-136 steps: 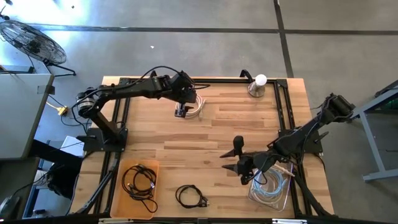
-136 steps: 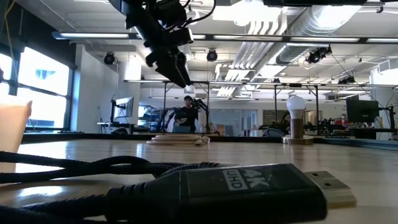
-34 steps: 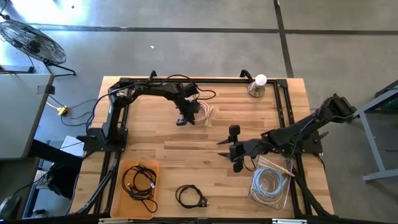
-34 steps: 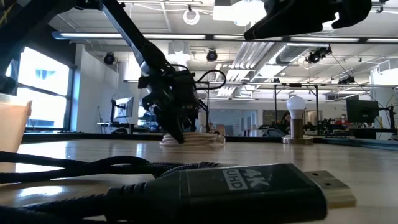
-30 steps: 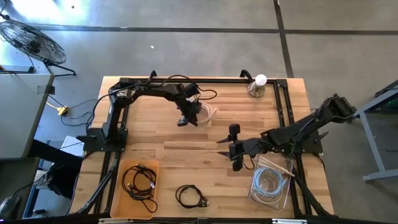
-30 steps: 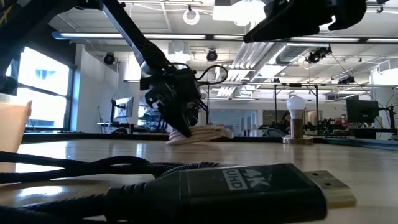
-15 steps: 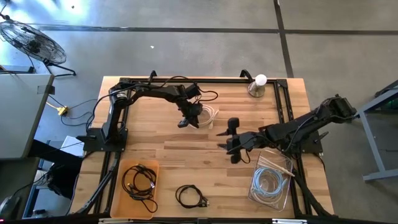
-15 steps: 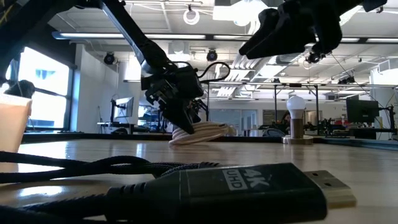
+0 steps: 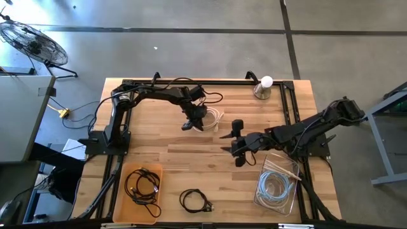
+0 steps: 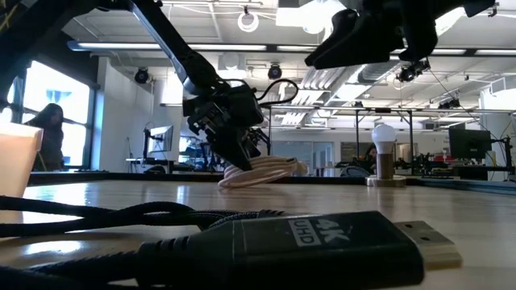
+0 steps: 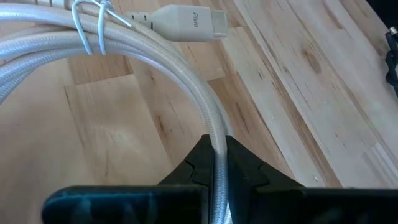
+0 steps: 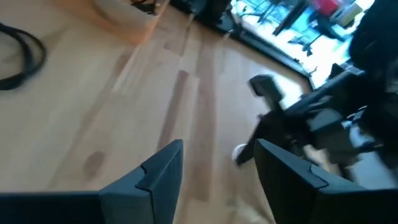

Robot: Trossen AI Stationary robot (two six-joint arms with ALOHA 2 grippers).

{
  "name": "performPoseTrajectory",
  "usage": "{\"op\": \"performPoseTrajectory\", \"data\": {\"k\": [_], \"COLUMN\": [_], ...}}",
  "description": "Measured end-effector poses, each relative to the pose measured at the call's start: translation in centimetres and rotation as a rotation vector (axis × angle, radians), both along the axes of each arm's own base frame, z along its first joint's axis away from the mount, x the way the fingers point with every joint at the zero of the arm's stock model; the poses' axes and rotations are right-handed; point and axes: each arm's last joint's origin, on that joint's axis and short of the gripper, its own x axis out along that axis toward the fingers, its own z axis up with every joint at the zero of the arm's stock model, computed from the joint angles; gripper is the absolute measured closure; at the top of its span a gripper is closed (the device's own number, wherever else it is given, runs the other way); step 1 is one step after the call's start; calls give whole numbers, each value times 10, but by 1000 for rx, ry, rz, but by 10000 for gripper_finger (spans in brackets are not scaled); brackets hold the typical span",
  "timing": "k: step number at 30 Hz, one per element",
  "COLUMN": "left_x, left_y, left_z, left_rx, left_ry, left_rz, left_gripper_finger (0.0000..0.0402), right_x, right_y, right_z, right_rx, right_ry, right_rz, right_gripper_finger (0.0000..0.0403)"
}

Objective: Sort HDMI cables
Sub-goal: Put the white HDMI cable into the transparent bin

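Note:
A white HDMI cable coil (image 9: 213, 117) lies on the far middle of the table, bound with a thin tie (image 11: 92, 25), its plug (image 11: 186, 15) free. My left gripper (image 9: 191, 124) is shut on it. My right gripper (image 9: 231, 141) hovers open over the table's middle, just right of the coil, holding nothing. A black coil (image 9: 195, 200) lies at the near edge. Its plug (image 10: 322, 242) fills the low view's foreground. My left gripper pinches several strands of the white coil's loop (image 11: 216, 149) between its two fingers, with the fingers lying across the strands. It comes slanting down from the table's far left. The coil (image 10: 262, 171) sits tilted, one side raised and the other low at the table.
An orange bin (image 9: 130, 173) with black cables stands near left. A clear bin (image 9: 286, 198) with pale cables stands near right. A light bulb on a stand (image 9: 264, 86) is at the far right. Black frame rails run along the table's edges.
My left gripper has come down and drawn the white coil a little toward the table's right. The coil has tipped from flat to tilted. My right gripper has moved toward the far edge and left, closer to the coil, staying open.

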Motion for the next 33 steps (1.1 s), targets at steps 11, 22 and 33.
{"op": "performPoseTrajectory", "data": {"k": [11, 22, 33], "left_x": [0, 3, 2], "left_y": [-1, -6, -6], "left_z": [0, 1, 1], "left_rx": [-8, -12, -13], "left_ry": [-6, -10, -10], "left_rz": [-6, -23, -23], "left_gripper_finger": [387, 387, 387], "right_x": [3, 3, 4], "right_y": [-8, -9, -9], "right_z": [11, 11, 11], "right_rx": [-143, -182, -76], "right_ry": [-118, -110, -124], "right_rz": [-222, -249, -189], "right_gripper_finger": [212, 214, 211]}}
